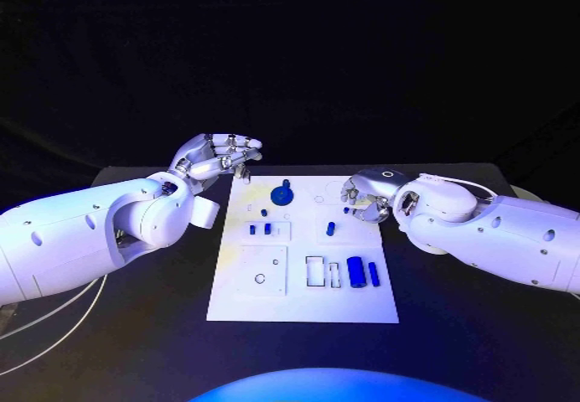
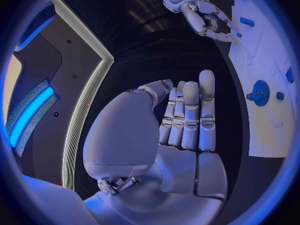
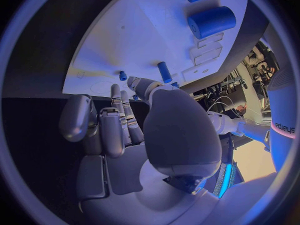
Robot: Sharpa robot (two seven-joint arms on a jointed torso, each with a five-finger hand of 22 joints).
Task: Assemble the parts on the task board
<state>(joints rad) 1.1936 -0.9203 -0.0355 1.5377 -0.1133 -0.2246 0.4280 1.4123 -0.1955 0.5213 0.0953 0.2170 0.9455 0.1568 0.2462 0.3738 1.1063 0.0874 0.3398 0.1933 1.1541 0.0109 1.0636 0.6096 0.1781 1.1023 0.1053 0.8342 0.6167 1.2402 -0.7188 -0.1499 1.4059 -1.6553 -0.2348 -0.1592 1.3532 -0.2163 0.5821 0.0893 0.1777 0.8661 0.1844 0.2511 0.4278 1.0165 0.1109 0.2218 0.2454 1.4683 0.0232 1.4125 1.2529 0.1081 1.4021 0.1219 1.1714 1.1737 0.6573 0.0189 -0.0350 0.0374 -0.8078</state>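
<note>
On the black table in my head view, the flat white task board (image 1: 302,297) lies between both hands: my left hand (image 1: 218,157) hovers off its far left corner, fingers curled on nothing, my right hand (image 1: 369,194) over its far right edge. In my left wrist view, a toothed blue gear (image 2: 260,92) sits beyond my straight, close-held fingers (image 2: 190,115). In my right wrist view, smooth blue cylinders (image 3: 212,21) lie past my empty hand, fingers loosely apart.

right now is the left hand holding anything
No, it is empty. The left hand shows a bare palm with fingers straight and together, beside the white board.
</note>
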